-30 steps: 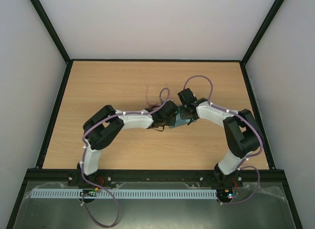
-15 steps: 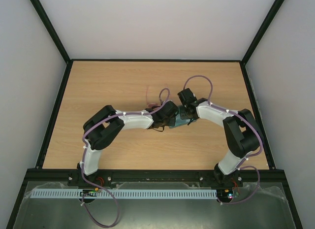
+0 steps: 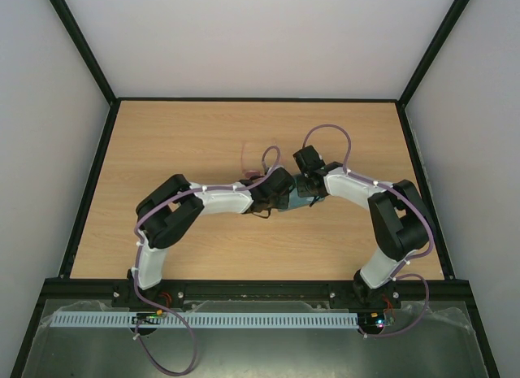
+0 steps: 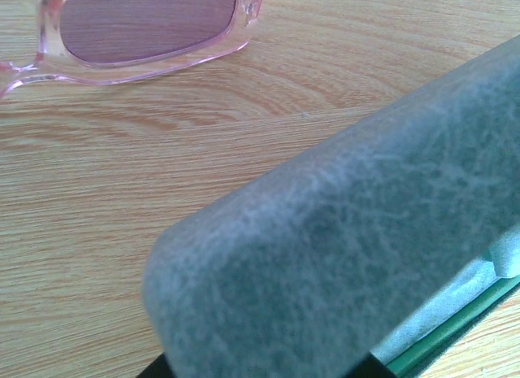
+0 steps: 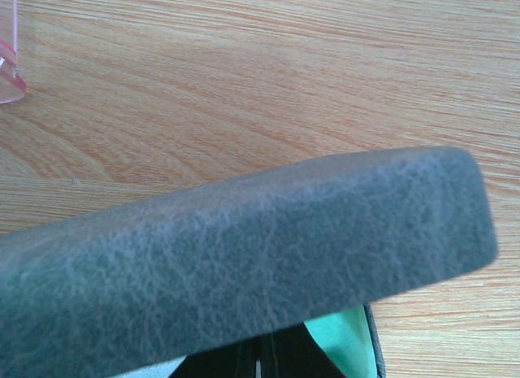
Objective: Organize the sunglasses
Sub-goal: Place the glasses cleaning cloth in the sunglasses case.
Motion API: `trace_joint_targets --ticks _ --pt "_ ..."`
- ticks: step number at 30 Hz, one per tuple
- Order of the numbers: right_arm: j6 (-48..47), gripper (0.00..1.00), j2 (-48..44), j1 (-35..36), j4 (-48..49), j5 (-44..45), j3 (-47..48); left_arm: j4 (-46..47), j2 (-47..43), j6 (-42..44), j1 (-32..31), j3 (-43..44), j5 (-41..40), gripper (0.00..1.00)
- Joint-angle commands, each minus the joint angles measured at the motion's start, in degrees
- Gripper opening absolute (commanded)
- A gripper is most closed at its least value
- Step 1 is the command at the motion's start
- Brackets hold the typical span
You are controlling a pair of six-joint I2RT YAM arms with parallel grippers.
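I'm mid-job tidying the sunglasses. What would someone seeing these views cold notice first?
First, the left arm and the right arm meet nose to nose in the middle of the table over a blue-grey case. The case fills both wrist views, with green showing under its edge. Next, the sunglasses, pink-framed, lie on the wood just beyond the case, apart from it.

Table (image 3: 203,142): rectangular top in light wood-grain laminate, matte finish.
Frame rails (image 3: 96,175): black, running along the table's sides, with black posts (image 3: 81,45) rising from the far corners.
Walls (image 3: 260,36): plain white panels at back, left and right.
Metal sheet (image 3: 260,354): grey, at the near edge, carrying a white slotted strip (image 3: 244,320).
Lighting: even, diffuse, soft shadows.
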Motion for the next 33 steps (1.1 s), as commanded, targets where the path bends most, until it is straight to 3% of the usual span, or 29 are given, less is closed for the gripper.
trace_joint_targets --ticks 1,14,33 --pt "-0.3 0.01 0.3 -0.1 -1.0 0.2 0.5 -2.1 -2.3 -0.3 -0.5 -1.0 -1.4 0.18" --pt "0.0 0.01 0.4 -0.1 -0.6 -1.1 0.3 -2.2 -6.0 -0.9 -1.2 -4.8 -2.6 0.28" --pt "-0.1 0.01 0.6 0.3 0.0 -2.6 0.1 -3.5 -1.4 -0.2 -2.0 0.5 -2.9 0.19"
